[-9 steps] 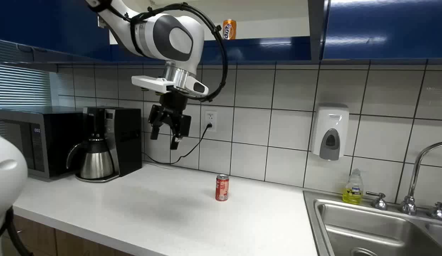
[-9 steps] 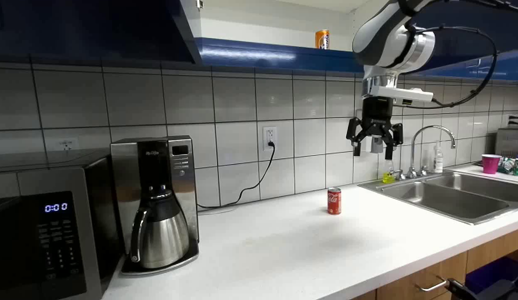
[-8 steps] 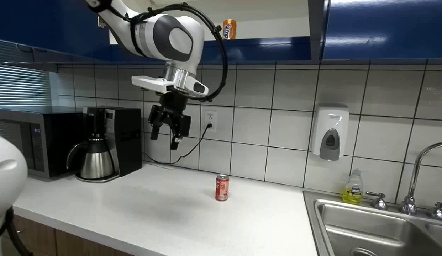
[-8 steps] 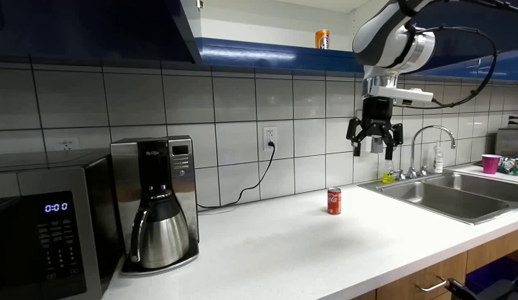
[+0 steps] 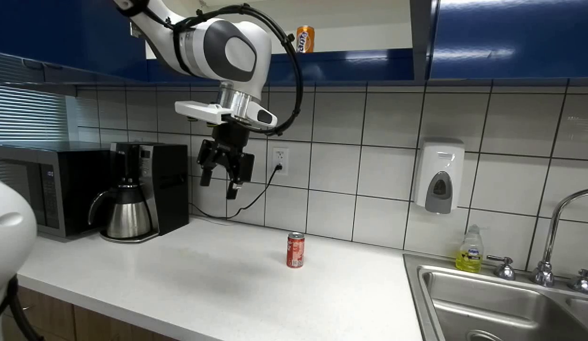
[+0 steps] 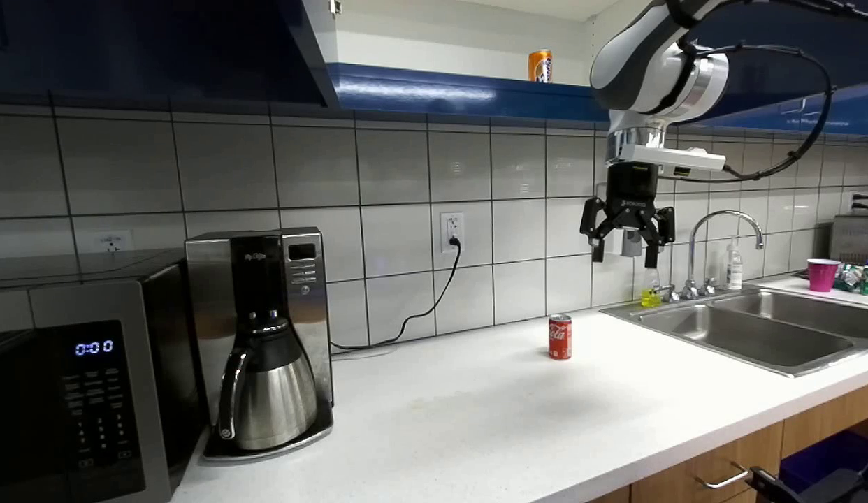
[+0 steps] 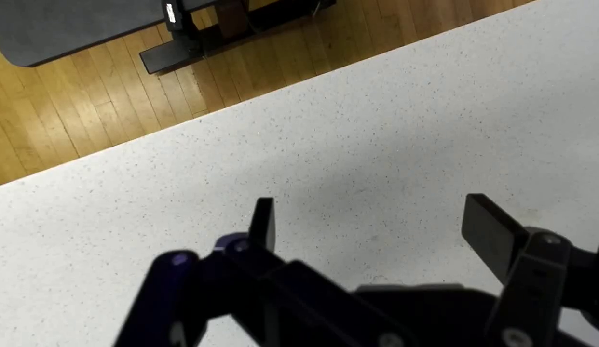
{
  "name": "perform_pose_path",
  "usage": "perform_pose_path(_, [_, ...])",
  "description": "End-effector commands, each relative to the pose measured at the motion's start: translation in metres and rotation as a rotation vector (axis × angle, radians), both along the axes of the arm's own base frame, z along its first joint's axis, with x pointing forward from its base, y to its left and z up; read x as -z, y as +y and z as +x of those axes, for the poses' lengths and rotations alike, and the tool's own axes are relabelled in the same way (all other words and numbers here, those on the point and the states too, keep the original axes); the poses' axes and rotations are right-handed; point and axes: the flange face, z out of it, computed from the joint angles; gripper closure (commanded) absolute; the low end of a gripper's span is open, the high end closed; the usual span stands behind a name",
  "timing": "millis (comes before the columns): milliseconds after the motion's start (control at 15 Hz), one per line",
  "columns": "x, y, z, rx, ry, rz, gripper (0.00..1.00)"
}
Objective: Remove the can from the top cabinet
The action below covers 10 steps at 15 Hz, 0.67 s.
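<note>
Progress: judged at the very start, with no part of the removal done. Found the top cabinet [image 6: 441, 91] open at the front. Found the can [image 6: 540, 66] upright inside that cabinet, behind its blue front edge [image 5: 355, 66], with base hidden by the edge in both exterior views. Saw the jaws lower than the cabinet and in front of it, pointing down, spread apart, gripping nothing, well apart from the can. Checked against the wrist view: saw pale desk [image 7: 367, 202] through the gap. Judged as left to do: raising the jaws to cabinet height, turning them toward the opening, straddling the can, closing, lifting, drawing out.

Rated the front edge as main obstacle; expected to need a lift over it before any pull. Noted the arm [image 5: 227, 52] across part of the cabinet opening in an exterior view, with cable [image 5: 299, 80] looped close to the can in that line of sight only; suspected some risk of a snag on the way up. Logged below the cabinet: a red can [image 5: 295, 249] upright on the desk, easy to knock when setting down; coffee maker [image 6: 266, 349] and microwave [image 6: 91, 391] toward one end of the cabinet; sink [image 5: 418, 293] and dish soap [image 5: 470, 251] past the opposite end. Judged none in the way of the upward reach.
</note>
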Motion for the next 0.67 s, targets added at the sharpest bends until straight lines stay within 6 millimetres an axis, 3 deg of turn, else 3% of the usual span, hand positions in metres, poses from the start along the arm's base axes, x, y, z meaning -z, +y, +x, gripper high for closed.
perform_pose_path(0, [-0.015,0.002,0.005,0.012,-0.034,0.001,0.0])
perform_pose_path(600, [-0.068,0.004,0.014,0.019,-0.126,-0.032,0.0])
